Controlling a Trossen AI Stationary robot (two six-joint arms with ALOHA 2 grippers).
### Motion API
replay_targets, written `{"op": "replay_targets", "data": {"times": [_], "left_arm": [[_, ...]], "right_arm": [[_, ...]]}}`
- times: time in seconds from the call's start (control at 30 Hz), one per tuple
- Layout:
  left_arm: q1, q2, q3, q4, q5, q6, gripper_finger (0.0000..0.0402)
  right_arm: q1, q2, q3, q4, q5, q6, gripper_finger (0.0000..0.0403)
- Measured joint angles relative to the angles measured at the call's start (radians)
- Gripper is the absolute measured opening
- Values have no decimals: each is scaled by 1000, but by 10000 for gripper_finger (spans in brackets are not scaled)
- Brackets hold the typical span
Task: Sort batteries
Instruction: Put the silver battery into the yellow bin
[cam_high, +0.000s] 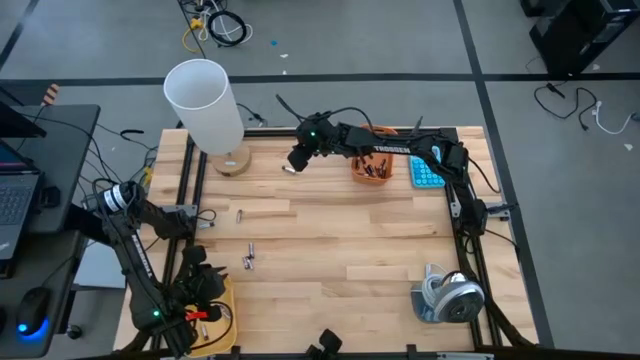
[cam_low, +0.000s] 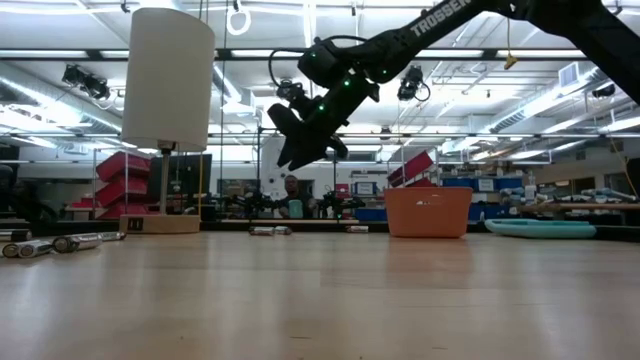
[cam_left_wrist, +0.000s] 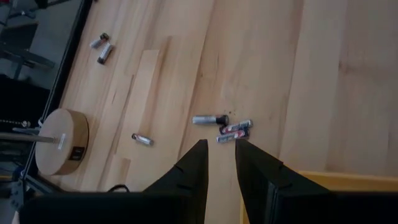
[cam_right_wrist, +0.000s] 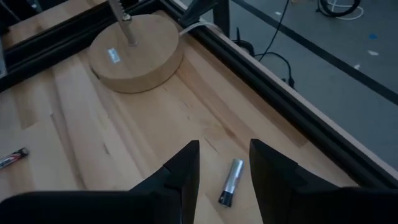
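Observation:
Small silvery and dark batteries lie scattered on their sides on the wooden table (cam_high: 380, 240). One silvery battery (cam_right_wrist: 230, 180) lies near the lamp base (cam_right_wrist: 134, 53); my right gripper (cam_right_wrist: 224, 155) hangs open above it, well off the table (cam_low: 300, 150). A cluster of three batteries (cam_left_wrist: 227, 127) and a single one (cam_left_wrist: 142, 139) lie mid-table. My left gripper (cam_left_wrist: 219, 149) is open with nothing between its fingers, at the near left (cam_high: 200, 288) over a yellow tray (cam_left_wrist: 348, 186). Two more batteries (cam_left_wrist: 102, 48) lie farther off.
A lamp with a white shade (cam_high: 205, 98) stands at the far left. An orange bin (cam_high: 372, 167) holding batteries and a blue tray (cam_high: 427, 173) sit at the far right. A grey roll-like object (cam_high: 450, 297) lies near the right front corner. Black frame rails (cam_right_wrist: 267, 68) edge the table.

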Motion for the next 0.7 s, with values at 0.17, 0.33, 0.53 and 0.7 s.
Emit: {"op": "replay_targets", "data": {"times": [0.17,0.33,0.53,0.7], "left_arm": [[0,0,0,1,-4,0,83],[0,0,0,1,-5,0,83],[0,0,0,2,-51,0,83],[0,0,0,2,-74,0,83]], "right_arm": [[-22,0,0,10,12,-3,125],[-41,0,-1,6,-12,14,125],[-28,21,0,30,-42,17,125],[-16,85,0,57,-51,25,125]]}}
